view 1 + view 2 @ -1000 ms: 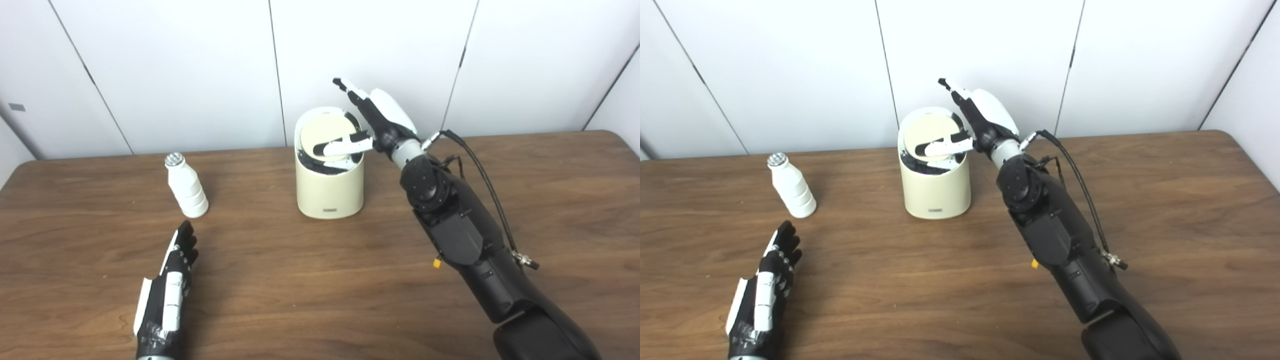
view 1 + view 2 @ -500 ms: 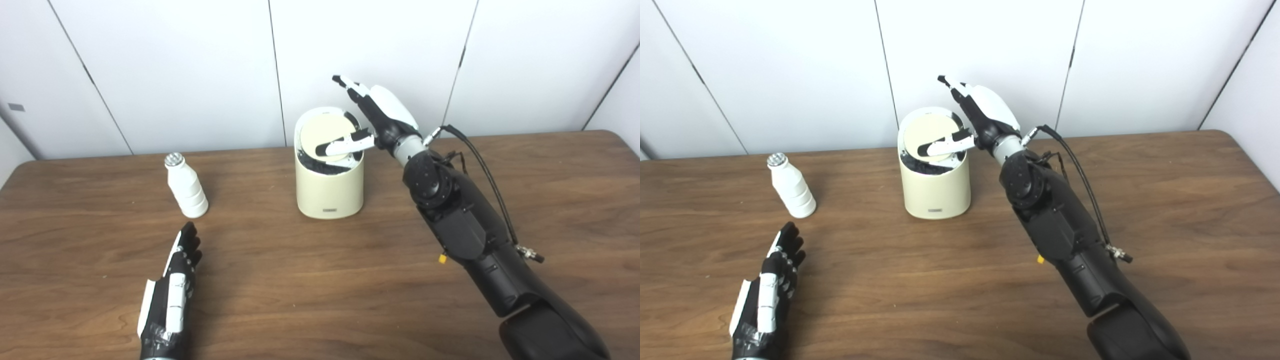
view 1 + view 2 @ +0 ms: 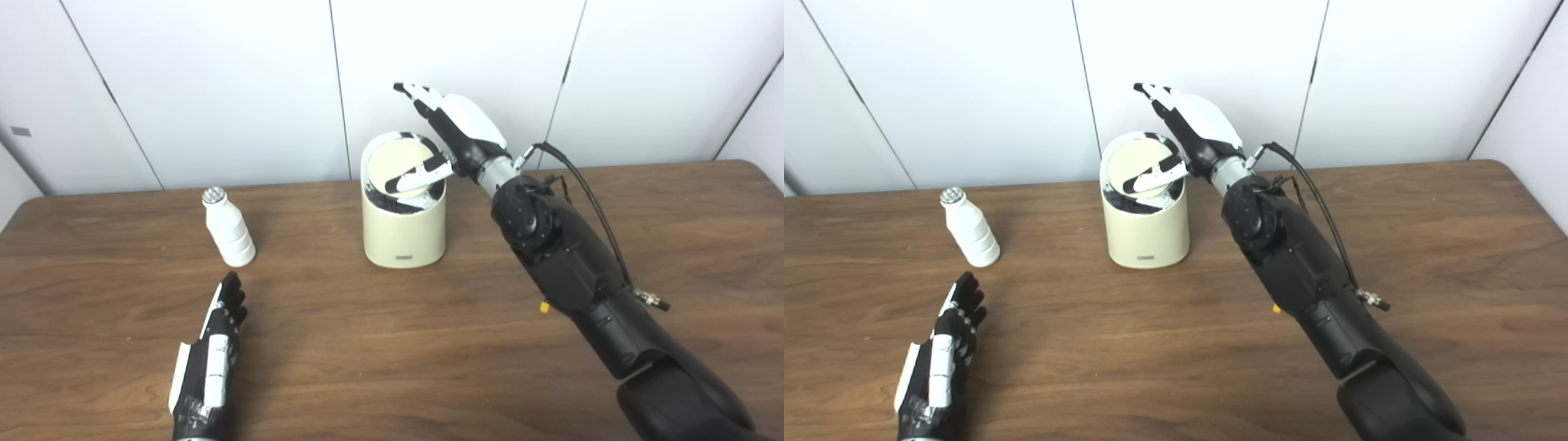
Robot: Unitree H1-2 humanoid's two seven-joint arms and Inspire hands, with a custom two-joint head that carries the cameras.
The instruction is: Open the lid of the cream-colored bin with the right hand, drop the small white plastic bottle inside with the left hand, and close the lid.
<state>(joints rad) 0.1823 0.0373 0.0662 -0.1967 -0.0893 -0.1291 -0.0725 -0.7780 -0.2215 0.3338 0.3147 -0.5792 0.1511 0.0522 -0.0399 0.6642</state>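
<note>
**Right thumb over the closed lid; bottle standing apart at the left**

One cream-colored bin (image 3: 403, 229) stands upright near the middle of the brown wooden desk (image 3: 380, 343), close to the white panelled wall (image 3: 202, 79). A small grey label (image 3: 403, 258) sits low on its front; whatever writing it carries is too small to read. The round lid (image 3: 399, 166) is closed and lies level within the bin's shiny rim, which shows dark reflections along the front.

One small white plastic bottle (image 3: 228, 231) stands upright on the desk, well left of the bin and touching nothing. Its body is ribbed and its cap (image 3: 212, 195) is silvery; no print can be made out.

Two robot hands are in view. The right robot hand (image 3: 456, 131) is raised above the bin's right rim, its arm (image 3: 569, 269) rising from the lower right corner with a black cable (image 3: 588, 196) looping beside the wrist. Its fingers (image 3: 422, 98) stretch up and leftward, spread and gripping nothing, while the thumb (image 3: 419, 176) reaches over the closed lid.

The left robot hand (image 3: 211, 352) lies low over the desk at the lower left, fingers straight, slightly apart and pointing toward the bottle, holding nothing and stopping short of it.
</note>
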